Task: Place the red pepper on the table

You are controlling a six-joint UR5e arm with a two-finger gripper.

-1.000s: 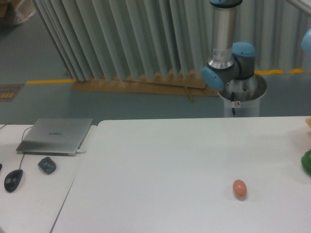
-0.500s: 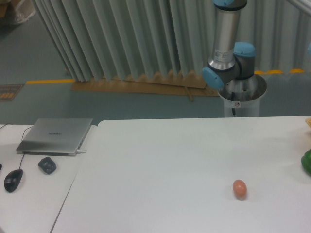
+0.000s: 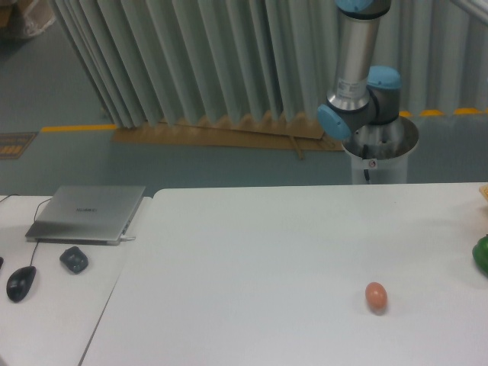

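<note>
The gripper was out of the camera's view, so nothing could be told of how far it was opened or of anything held or touched by it; only the lower part of the arm was seen, a grey column with blue joint caps rising past the top edge from a round metal base behind the far side of the large white desk. The red pepper was not seen anywhere in the view, and its place could not be told. On the large desk an orange-brown egg was lying toward the right front, well apart from a glossy green vegetable that was cut off by the right edge. A small red and white sticker was fixed to the base, but its writing was too small to be read. On the narrower desk to the left, a closed grey laptop was laid flat; a faint mark was seen on its lid, too blurred to be read. A small dark lumpy object was set just in front of the laptop, and a black wired mouse was placed near it toward the left. Behind the desks, pale pleated curtains were hung down to a strip of brown cardboard on the floor, and a yellow line was painted on the floor at the left.
</note>
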